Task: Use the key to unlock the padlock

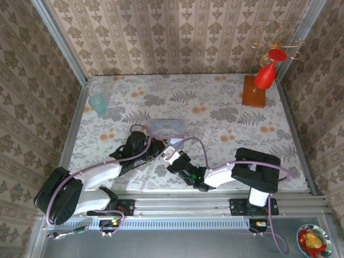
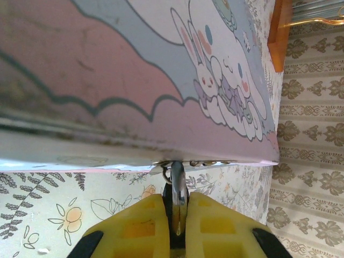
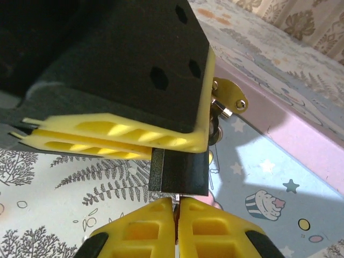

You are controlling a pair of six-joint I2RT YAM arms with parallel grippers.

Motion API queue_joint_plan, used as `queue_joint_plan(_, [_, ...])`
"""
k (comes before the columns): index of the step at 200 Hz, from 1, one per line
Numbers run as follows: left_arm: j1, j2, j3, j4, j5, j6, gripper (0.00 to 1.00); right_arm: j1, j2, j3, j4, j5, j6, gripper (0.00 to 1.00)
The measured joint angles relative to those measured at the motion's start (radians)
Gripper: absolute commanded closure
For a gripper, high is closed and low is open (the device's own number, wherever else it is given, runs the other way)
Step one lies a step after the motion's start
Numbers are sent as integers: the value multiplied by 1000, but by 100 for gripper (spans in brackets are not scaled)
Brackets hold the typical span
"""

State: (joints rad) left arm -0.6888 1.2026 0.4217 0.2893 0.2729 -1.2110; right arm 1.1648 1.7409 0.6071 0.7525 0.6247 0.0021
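Note:
In the right wrist view the small black padlock (image 3: 180,172) juts out from under my left gripper's yellow fingers (image 3: 118,137). My right gripper (image 3: 176,215) is shut just below it on the key (image 3: 174,200). Only a thin silver sliver of that key shows, reaching the lock's underside. The tin's brass clasp plate sits beside the lock. My left gripper (image 2: 179,215) is shut on the padlock, whose shiny shackle (image 2: 179,191) runs up to the tin's edge. From above, the left gripper (image 1: 155,148) and right gripper (image 1: 172,156) meet in front of the tin (image 1: 166,128).
The pale blue tin (image 2: 134,64) with its pastel rabbit picture lies close over the lock. A teal cup (image 1: 98,103) stands at the back left. At the back right are a wooden block (image 1: 254,91) and a red ornament (image 1: 266,75). Wallpapered walls enclose the table.

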Motion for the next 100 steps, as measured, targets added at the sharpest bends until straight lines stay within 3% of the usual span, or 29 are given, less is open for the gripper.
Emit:
queue_joint_plan(17, [0, 0, 0, 6, -1, 0, 100, -18, -22, -8, -13, -44, 56, 100])
queue_joint_plan(75, [-12, 0, 0, 34, 10, 0, 100, -124, -135, -122, 56, -323, 332, 100])
queue_joint_plan(100, [-12, 5, 0, 37, 16, 0, 100, -130, -149, -126, 43, -343, 373, 85])
